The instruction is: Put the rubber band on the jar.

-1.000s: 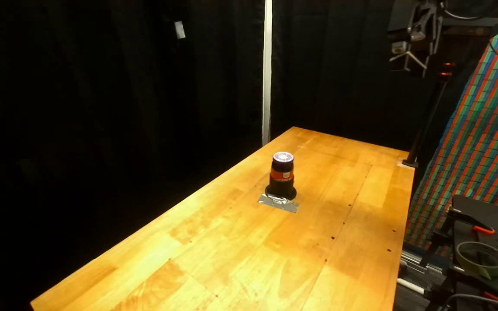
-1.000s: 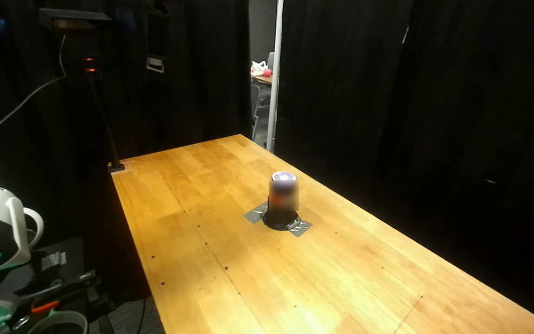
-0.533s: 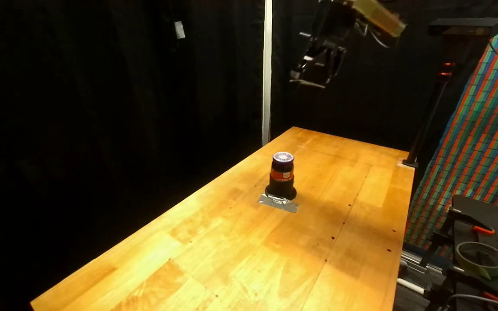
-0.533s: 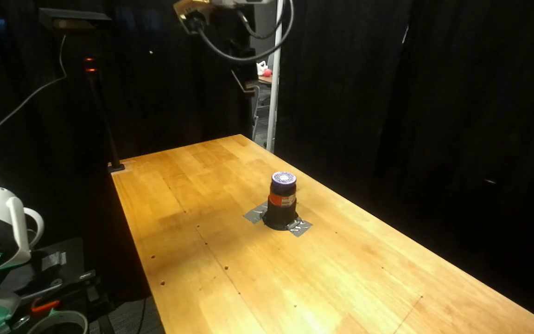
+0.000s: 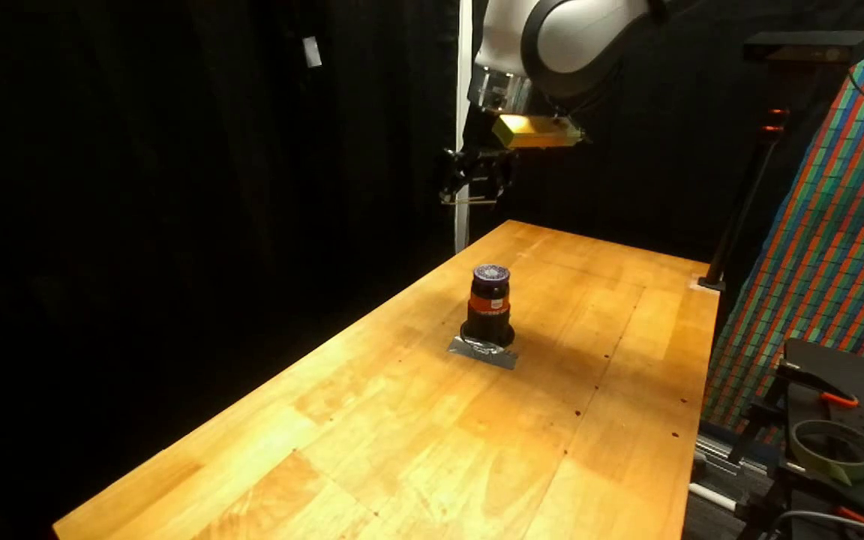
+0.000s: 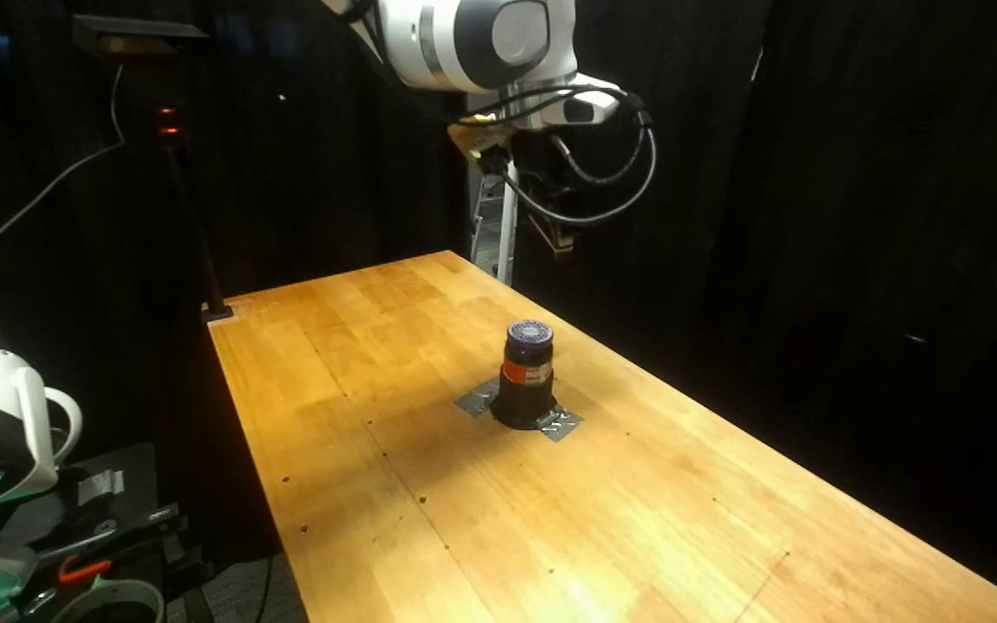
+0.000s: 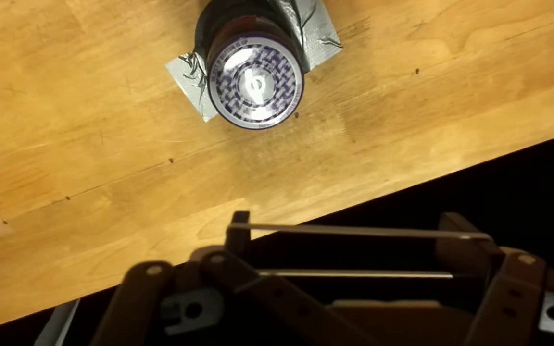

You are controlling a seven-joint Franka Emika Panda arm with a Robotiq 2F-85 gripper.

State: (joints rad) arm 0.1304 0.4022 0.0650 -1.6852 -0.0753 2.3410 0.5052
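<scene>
Nearest in the wrist view, the pincer (image 7: 354, 229) stands spread wide, the rubber band (image 7: 378, 232) looped around its fingertips (image 7: 237, 244) and drawn into two straight strands between them. Past it, well apart from the band, the jar (image 7: 256, 84) rises upright from a black flared base (image 6: 523, 407) on the tabletop (image 7: 113, 125), its dark body ringed in orange under a patterned purple-and-white top, with silver tape (image 7: 321, 33) stuck across the base's foot and the wood. Farther back, in both exterior views, a dark stand (image 5: 741, 210) with red lights rises at a corner of the tabletop, and behind it hang black curtains (image 5: 252, 187) with a pale pole (image 5: 464, 112) between them.
</scene>
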